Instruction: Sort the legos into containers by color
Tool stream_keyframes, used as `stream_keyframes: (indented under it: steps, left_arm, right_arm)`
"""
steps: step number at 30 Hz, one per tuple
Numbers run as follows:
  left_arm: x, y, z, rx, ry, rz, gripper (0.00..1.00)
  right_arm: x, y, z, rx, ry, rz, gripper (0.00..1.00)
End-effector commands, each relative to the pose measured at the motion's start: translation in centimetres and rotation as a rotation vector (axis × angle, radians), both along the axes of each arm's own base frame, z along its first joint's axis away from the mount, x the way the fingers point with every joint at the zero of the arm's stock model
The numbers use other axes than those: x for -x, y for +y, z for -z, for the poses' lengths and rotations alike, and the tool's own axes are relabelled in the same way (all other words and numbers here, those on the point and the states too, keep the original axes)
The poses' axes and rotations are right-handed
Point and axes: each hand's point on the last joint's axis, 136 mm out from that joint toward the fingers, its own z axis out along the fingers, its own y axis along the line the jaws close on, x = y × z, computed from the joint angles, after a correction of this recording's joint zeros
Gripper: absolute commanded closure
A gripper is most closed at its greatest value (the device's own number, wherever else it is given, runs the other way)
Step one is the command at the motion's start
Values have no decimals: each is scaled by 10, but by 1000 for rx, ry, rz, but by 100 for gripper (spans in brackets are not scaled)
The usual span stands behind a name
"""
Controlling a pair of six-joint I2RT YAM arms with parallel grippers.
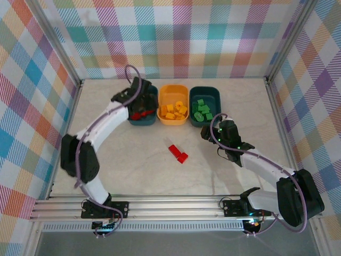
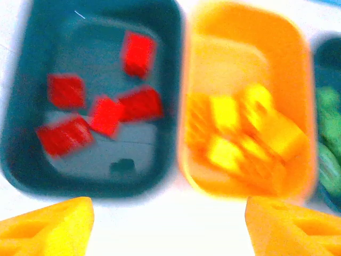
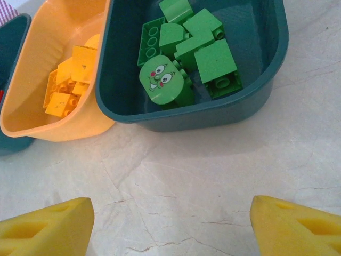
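Nearly sorted: red legos point(image 1: 177, 153) lie loose mid-table.
Left gripper point(image 2: 169, 226) hangs over the far-left tub point(image 2: 90, 48), jaws apart; right gripper point(image 3: 170, 224), near the right tub point(image 3: 213, 114), gapes empty too.

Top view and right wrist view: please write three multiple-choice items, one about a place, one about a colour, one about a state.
1. Where do the loose red bricks lie? A) on the table B) in a tub C) in a gripper
2. Which colour are the bricks in the right tub? A) red B) yellow C) green
3. The right gripper is: A) shut on a brick B) open, empty C) shut, empty
1 A: they lie on its bare surface. 2 C: green bricks lie in it. 3 B: fingers apart, nothing between.
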Motion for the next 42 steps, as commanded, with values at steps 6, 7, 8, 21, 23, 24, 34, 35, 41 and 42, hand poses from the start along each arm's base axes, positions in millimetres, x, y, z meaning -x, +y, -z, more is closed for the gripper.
stream_keyframes:
  steps: [6, 7, 8, 21, 23, 24, 34, 35, 41, 42]
  left_arm:
    - [121, -69, 103, 407, 297, -246, 27]
    - [127, -71, 107, 405, 304, -272, 26]
    - [131, -74, 110, 393, 312, -287, 25]
    - [139, -104, 161, 233, 509, -379, 28]
    - [138, -104, 163, 223, 511, -392, 29]
    - [136, -105, 162, 223, 502, -395, 29]
    - [121, -115, 189, 204, 566, -366, 47]
    - [121, -113, 190, 201, 563, -366, 49]
    - [123, -106, 190, 189, 544, -356, 59]
    - [123, -105, 189, 185, 538, -354, 61]
  right_arm:
    - [-4, 4, -8, 6, -24, -14, 23]
    - [-4, 3, -8, 8, -25, -12, 23]
    - [-4, 4, -8, 6, -25, -12, 22]
    - [-6, 4, 0, 17, -6, -9, 22]
    - [-6, 4, -2, 12, -10, -9, 22]
    - [-5, 5, -3, 6, -12, -12, 22]
    - [-3, -3, -11, 21, -39, 15, 22]
    - [-3, -3, -12, 17, -43, 13, 22]
    - [-2, -3, -13, 15, -45, 11, 22]
    - [-2, -2, -14, 13, -47, 10, 22]
